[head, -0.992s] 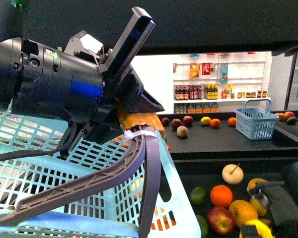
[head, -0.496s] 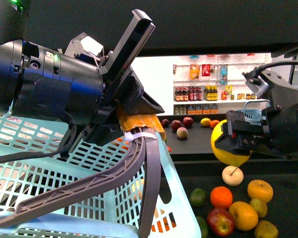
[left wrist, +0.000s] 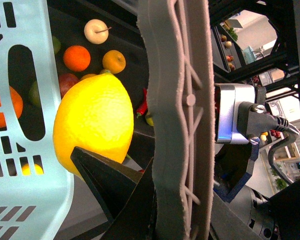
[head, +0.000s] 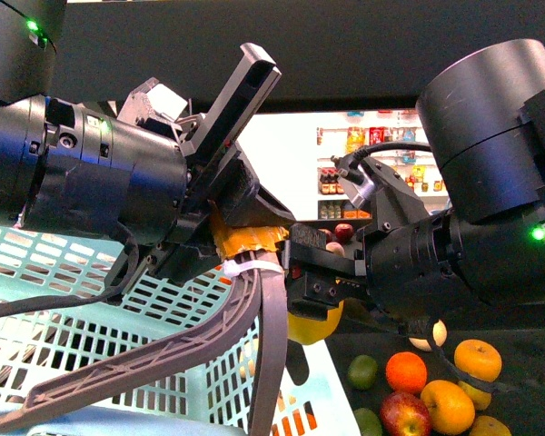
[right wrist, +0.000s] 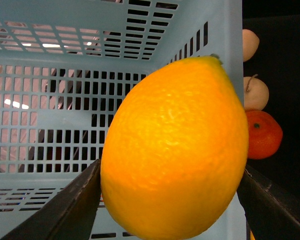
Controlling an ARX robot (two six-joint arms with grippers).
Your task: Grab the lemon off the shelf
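My right gripper (head: 311,311) is shut on the lemon (head: 320,327), a bright yellow oval held up off the shelf (head: 527,320) and right against the near corner of the light blue basket (head: 82,300). In the right wrist view the lemon (right wrist: 175,150) fills the space between both black fingers (right wrist: 65,210), with the basket wall (right wrist: 50,100) just behind it. My left gripper (head: 241,259) is shut on the grey basket handle (head: 163,350). The left wrist view shows that handle (left wrist: 180,115) clamped in the left gripper (left wrist: 165,210), and the lemon (left wrist: 92,120) beside the basket rim (left wrist: 37,125).
Loose fruit lies on the dark lower tier at the right: an orange (head: 405,371), a red apple (head: 404,413), a green lime (head: 361,371) and yellow fruits (head: 477,359). A pale pear (right wrist: 254,94) and an orange (right wrist: 262,134) sit beyond the basket. White shop shelves (head: 381,136) stand far behind.
My right arm has lifted the lemon off the lower tier and swung it left, up to the basket's corner. The left arm and basket have barely moved.
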